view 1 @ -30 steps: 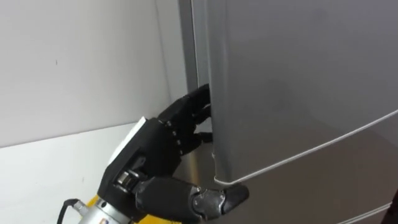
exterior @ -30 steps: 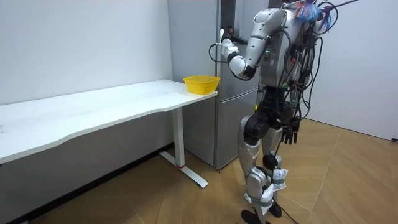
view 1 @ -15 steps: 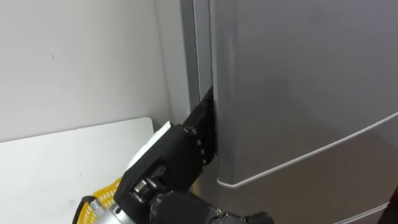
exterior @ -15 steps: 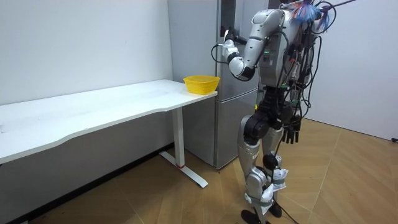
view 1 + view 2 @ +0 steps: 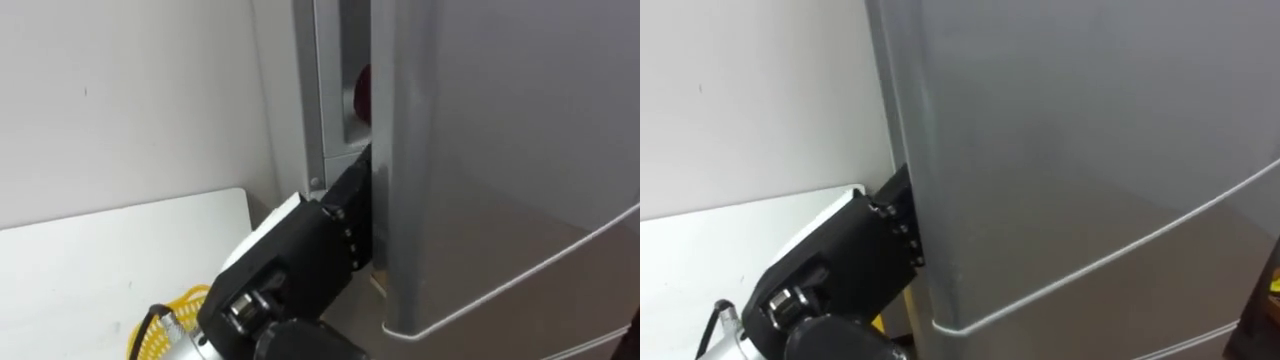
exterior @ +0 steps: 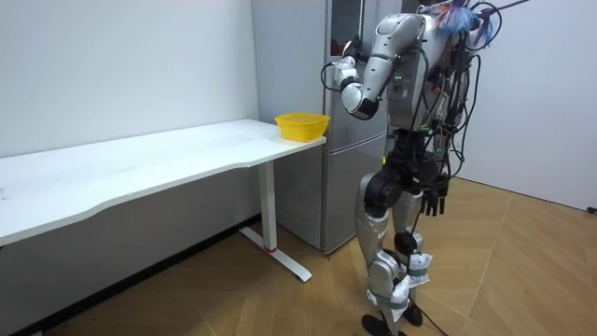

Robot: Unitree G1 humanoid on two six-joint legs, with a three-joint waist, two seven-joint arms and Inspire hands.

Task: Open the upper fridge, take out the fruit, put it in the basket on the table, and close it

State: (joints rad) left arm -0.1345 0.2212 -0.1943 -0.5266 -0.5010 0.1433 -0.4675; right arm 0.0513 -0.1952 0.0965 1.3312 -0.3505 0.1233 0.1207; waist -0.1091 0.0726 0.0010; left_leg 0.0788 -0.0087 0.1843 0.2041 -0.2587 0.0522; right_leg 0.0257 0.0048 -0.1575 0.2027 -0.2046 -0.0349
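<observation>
I stand close before a grey fridge (image 6: 338, 149). Its upper door (image 5: 500, 150) is ajar at its left edge. My left hand (image 5: 300, 265) reaches into the gap at that edge, and its fingers are hidden behind the door. In the gap, higher up, part of a dark red round thing (image 5: 361, 95) shows inside the fridge. The right eye view has the same door (image 5: 1090, 130) and left hand (image 5: 840, 265). In the room view my left hand (image 6: 343, 67) is raised at the door, while my right hand (image 6: 435, 199) hangs by my thigh with relaxed fingers.
A yellow basket (image 6: 301, 125) sits on the end of the long white table (image 6: 140, 163), right beside the fridge and below my left arm; its rim (image 5: 175, 320) shows under my wrist. A white wall stands behind. The lower fridge door (image 5: 570, 320) is closed.
The upper door has swung out from the fridge, widening the gap and baring the red thing inside. My left hand moved with the door edge, and its fingers slipped out of sight behind it.
</observation>
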